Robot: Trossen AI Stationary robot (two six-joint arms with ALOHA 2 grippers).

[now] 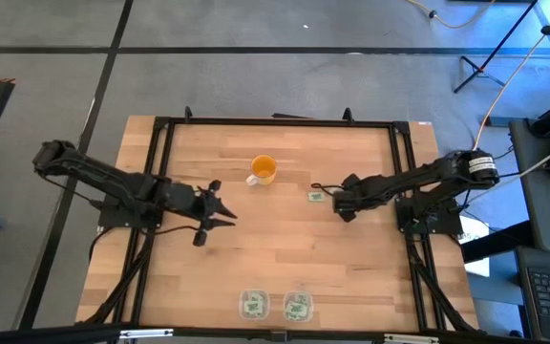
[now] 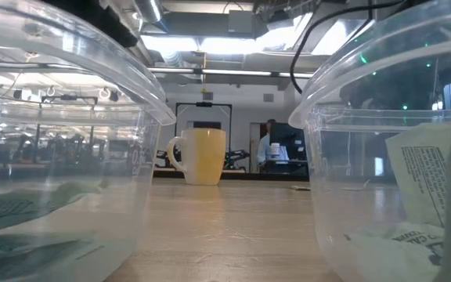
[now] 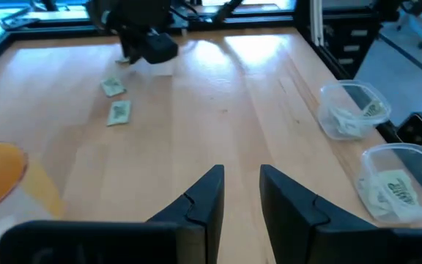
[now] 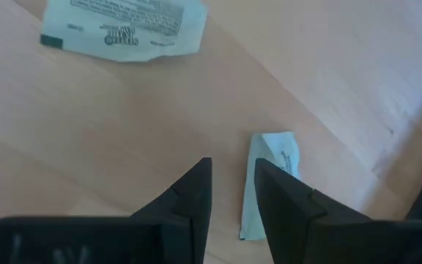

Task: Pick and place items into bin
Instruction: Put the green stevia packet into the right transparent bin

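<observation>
Lying flat on the table (image 1: 285, 239), two packets remain near the right claw (image 4: 233, 183): one (image 4: 269, 183) just beside its narrowly parted, empty fingers, another (image 4: 123, 29) a little beyond. Thin and flush to the wood, the near packet could slide away or slip free if the fingers close off-center. Both bins (image 1: 254, 305) (image 1: 297, 306) at the front edge already hold packets. Left claw (image 1: 229, 217) hovers mid-table, slightly parted and empty, near the cup (image 1: 264, 170).
</observation>
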